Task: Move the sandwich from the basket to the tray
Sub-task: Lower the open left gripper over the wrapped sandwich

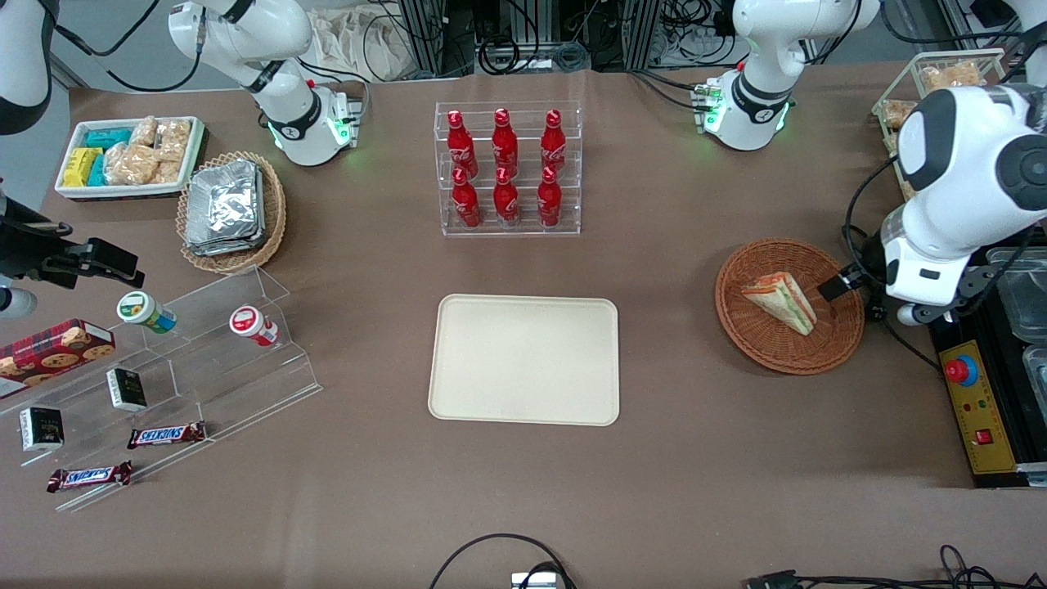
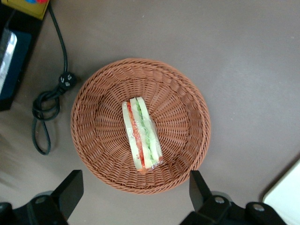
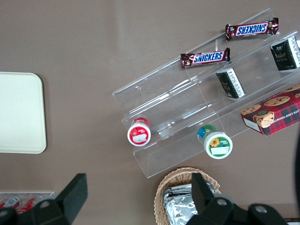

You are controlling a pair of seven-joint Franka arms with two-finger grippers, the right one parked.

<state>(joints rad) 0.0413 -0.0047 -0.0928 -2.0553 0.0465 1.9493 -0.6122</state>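
White sandwich (image 2: 142,133) in basket (image 2: 98,93), tool (image 2: 133,190) open above

I'm running a robotics lab staged as a snack shop: brown-covered table (image 1: 695,491), clear acrylic rack of red cola bottles (image 1: 507,168), yellow emergency-stop box (image 1: 977,405) at the working arm's edge.

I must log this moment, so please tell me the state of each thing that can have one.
sandwich: lying in the basket, not held
basket: on the table, holds only the sandwich
tray: empty
gripper: open, above the basket, touching nothing
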